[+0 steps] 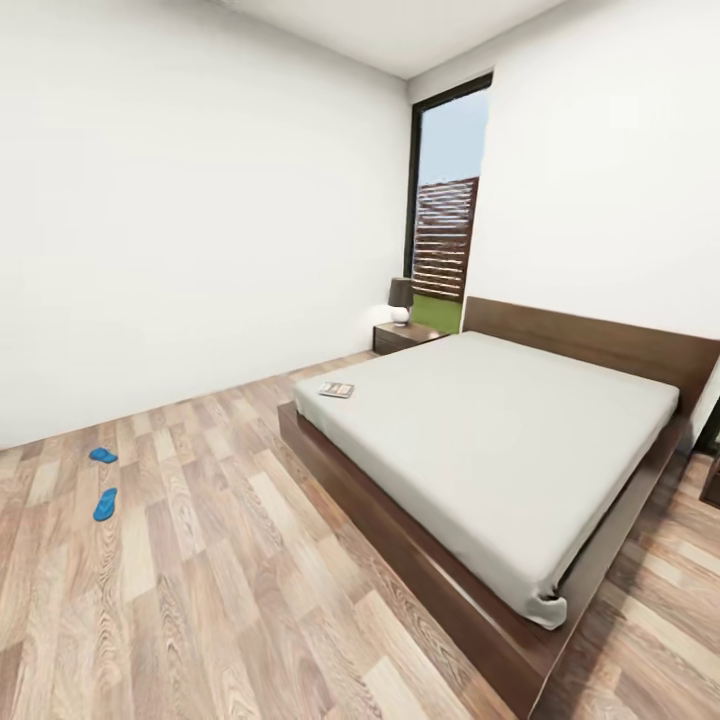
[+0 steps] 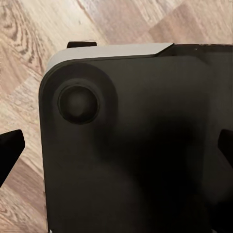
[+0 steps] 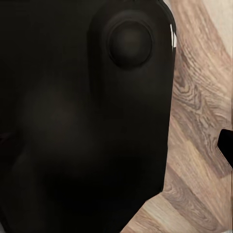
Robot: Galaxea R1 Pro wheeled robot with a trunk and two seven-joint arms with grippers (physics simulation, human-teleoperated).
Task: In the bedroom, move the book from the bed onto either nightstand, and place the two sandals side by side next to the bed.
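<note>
The bed (image 1: 500, 440), a pale grey mattress on a dark brown frame, takes up the right half of the head view. On its near left corner lies the book (image 1: 337, 390). Two blue sandals rest apart on the floor at far left, one (image 1: 103, 455) behind the other (image 1: 105, 503). One nightstand (image 1: 405, 337) stands left of the headboard, and the edge of a second nightstand (image 1: 712, 480) shows at far right. My left gripper (image 2: 116, 153) is open over the robot's dark base. My right gripper (image 3: 116, 148) also looks open, with one fingertip (image 3: 225, 148) showing and nothing held.
A grey-shaded lamp (image 1: 400, 298) stands on the left nightstand, in front of a tall dark-framed window (image 1: 447, 210). Wood-plank floor (image 1: 200, 580) stretches between me and the bed, with a white wall at left. The robot's dark base (image 2: 145, 160) lies under both wrists.
</note>
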